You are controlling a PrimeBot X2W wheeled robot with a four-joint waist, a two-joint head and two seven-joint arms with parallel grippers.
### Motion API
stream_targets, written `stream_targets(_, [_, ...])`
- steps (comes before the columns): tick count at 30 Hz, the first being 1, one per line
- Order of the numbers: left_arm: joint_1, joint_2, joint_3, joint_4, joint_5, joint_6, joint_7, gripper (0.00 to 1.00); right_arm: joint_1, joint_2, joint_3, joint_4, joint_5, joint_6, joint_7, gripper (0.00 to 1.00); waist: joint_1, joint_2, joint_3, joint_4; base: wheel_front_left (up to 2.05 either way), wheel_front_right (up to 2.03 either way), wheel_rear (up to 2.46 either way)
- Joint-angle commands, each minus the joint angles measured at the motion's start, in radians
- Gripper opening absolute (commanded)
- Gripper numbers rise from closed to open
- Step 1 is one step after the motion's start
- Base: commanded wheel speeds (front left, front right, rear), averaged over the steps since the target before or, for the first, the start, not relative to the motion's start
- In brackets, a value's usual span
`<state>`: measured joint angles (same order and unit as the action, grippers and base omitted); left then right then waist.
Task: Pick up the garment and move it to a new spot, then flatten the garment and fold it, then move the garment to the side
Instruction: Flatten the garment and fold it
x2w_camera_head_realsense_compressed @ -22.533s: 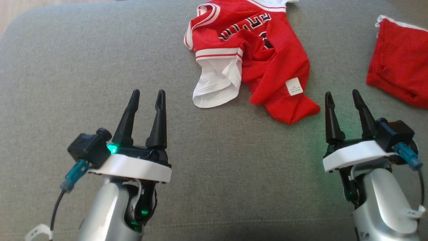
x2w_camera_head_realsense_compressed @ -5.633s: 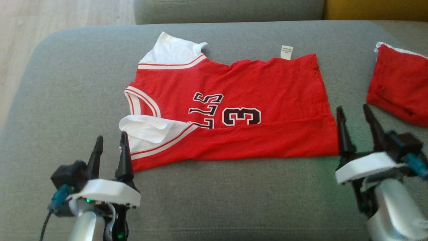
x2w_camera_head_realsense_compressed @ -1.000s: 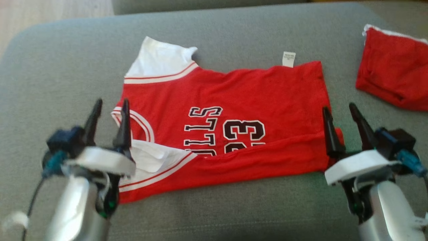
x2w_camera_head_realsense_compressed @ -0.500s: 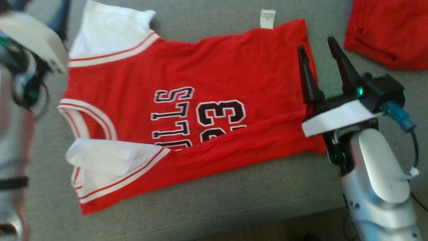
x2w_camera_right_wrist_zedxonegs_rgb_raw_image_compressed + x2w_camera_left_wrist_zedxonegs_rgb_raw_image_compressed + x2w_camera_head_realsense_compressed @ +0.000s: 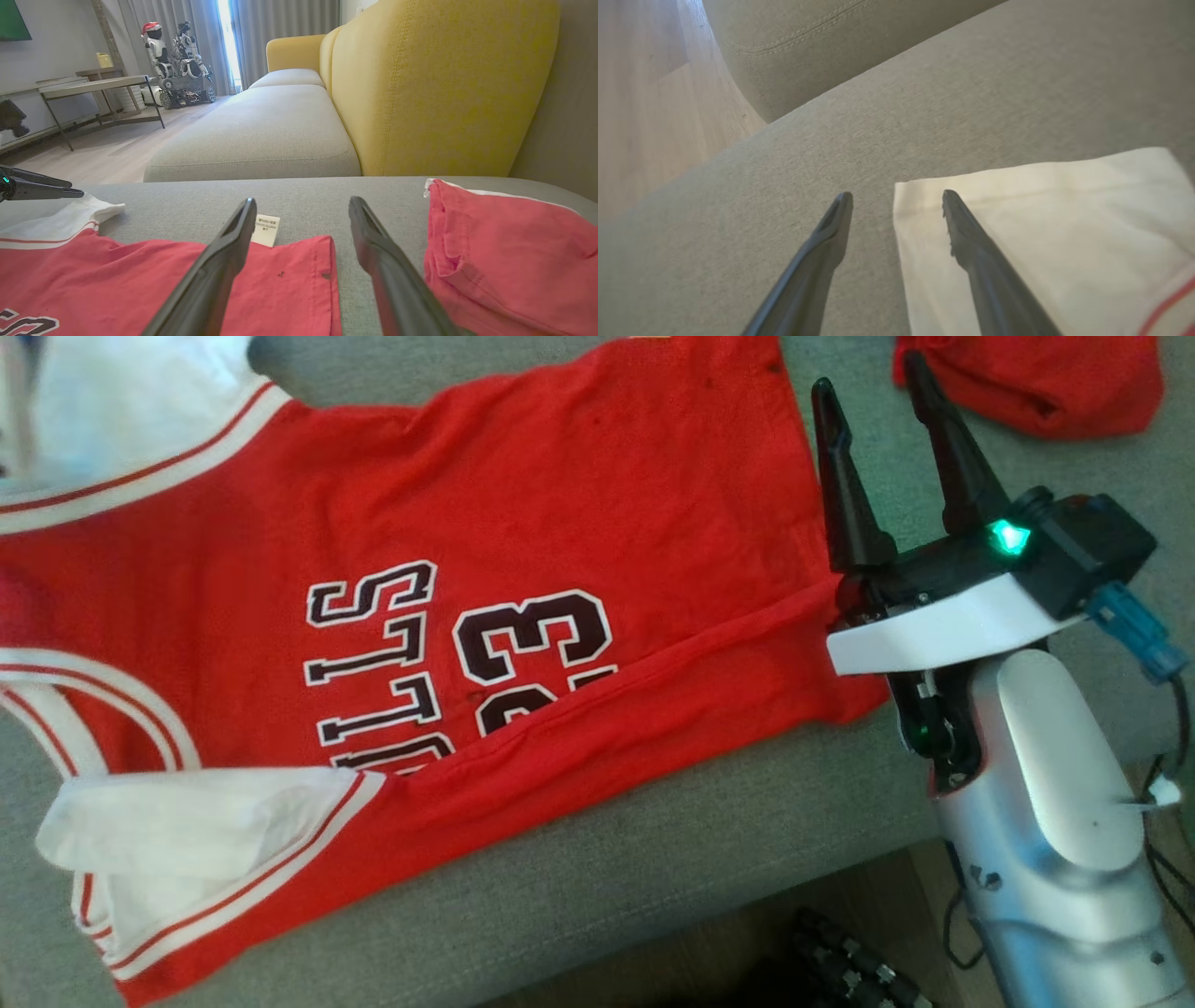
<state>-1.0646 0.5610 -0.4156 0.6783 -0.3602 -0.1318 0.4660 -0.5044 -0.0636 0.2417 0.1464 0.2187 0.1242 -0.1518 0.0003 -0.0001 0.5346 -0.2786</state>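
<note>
- On the grey sofa cushion (image 5: 653, 859) I see the red jersey (image 5: 523, 523) spread flat, with its near long edge turned up over part of the black lettering.
- One white sleeve (image 5: 177, 821) lies folded at the near left corner, and a small label (image 5: 265, 230) pokes out at the far edge.
- My right gripper (image 5: 866, 373) sits at the jersey's hem end, fingers wide apart and empty. One finger is over the red cloth, the other over bare cushion.
- My left gripper (image 5: 897, 195) is also spread wide and holding nothing. It straddles the corner of the far white sleeve (image 5: 1064, 224); I cannot tell if it touches.
- A second red garment (image 5: 1036, 383) lies just beyond the right gripper.
- Behind it is a yellow backrest (image 5: 444, 84).
</note>
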Motion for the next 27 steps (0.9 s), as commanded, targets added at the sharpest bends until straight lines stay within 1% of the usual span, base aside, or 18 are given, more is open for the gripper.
stream_targets(1, [-0.065, 0.063, 0.031, -0.014, 0.003, 0.002, 0.008, 1.00, -0.008, 0.013, 0.012, -0.038, 0.011, 0.007, -0.014, 1.00, -0.0003, 0.0001, 0.012, -0.013, 0.00, 0.00, 0.00])
stream_targets(6, [-0.091, 0.056, 0.029, 0.055, -0.017, 0.002, 0.014, 1.00, -0.003, 0.013, 0.007, -0.022, 0.013, 0.007, -0.023, 1.00, -0.0003, 0.0001, 0.012, -0.020, 0.00, 0.00, 0.00])
stream_targets(9, [-0.094, 0.044, 0.026, 0.085, -0.052, 0.002, 0.016, 1.00, -0.004, 0.013, 0.006, -0.013, 0.015, 0.007, -0.025, 1.00, -0.0003, 0.0001, 0.010, -0.024, 0.00, 0.00, 0.00])
stream_targets(14, [-0.109, 0.051, 0.005, 0.113, -0.077, 0.001, 0.013, 1.00, -0.011, 0.013, 0.002, -0.007, 0.016, 0.007, -0.026, 1.00, -0.0003, 0.0001, 0.017, -0.029, 0.00, 0.00, 0.00])
stream_targets(18, [-0.113, 0.043, -0.016, 0.129, -0.107, 0.001, 0.022, 1.00, -0.011, 0.013, -0.002, -0.007, 0.018, 0.007, -0.028, 1.00, -0.0003, 0.0001, 0.024, -0.034, 0.00, 0.00, 0.00])
stream_targets(19, [-0.112, 0.041, -0.026, 0.131, -0.121, 0.001, 0.032, 0.77, -0.010, 0.013, -0.003, -0.007, 0.017, 0.007, -0.029, 1.00, -0.0003, 0.0001, 0.026, -0.034, 0.00, 0.00, 0.00])
stream_targets(20, [-0.112, 0.040, -0.034, 0.131, -0.137, 0.001, 0.040, 0.37, -0.010, 0.013, -0.005, -0.006, 0.016, 0.007, -0.029, 1.00, -0.0003, 0.0001, 0.027, -0.033, 0.00, 0.00, 0.00])
stream_targets(21, [-0.112, 0.038, -0.041, 0.130, -0.153, 0.001, 0.046, 0.00, -0.010, 0.013, -0.007, -0.005, 0.015, 0.007, -0.028, 1.00, -0.0003, 0.0001, 0.028, -0.031, 0.00, 0.00, 0.00])
stream_targets(24, [-0.113, 0.036, -0.061, 0.117, -0.197, 0.001, 0.049, 0.00, -0.013, 0.013, -0.017, -0.003, 0.007, 0.007, -0.024, 1.00, -0.0003, 0.0001, 0.029, -0.021, 0.00, 0.00, 0.00])
stream_targets(27, [-0.116, 0.030, -0.065, 0.111, -0.225, 0.001, 0.015, 0.00, -0.023, 0.013, -0.030, 0.000, -0.009, 0.007, -0.017, 1.00, -0.0003, 0.0001, 0.023, -0.002, 0.00, 0.00, 0.00])
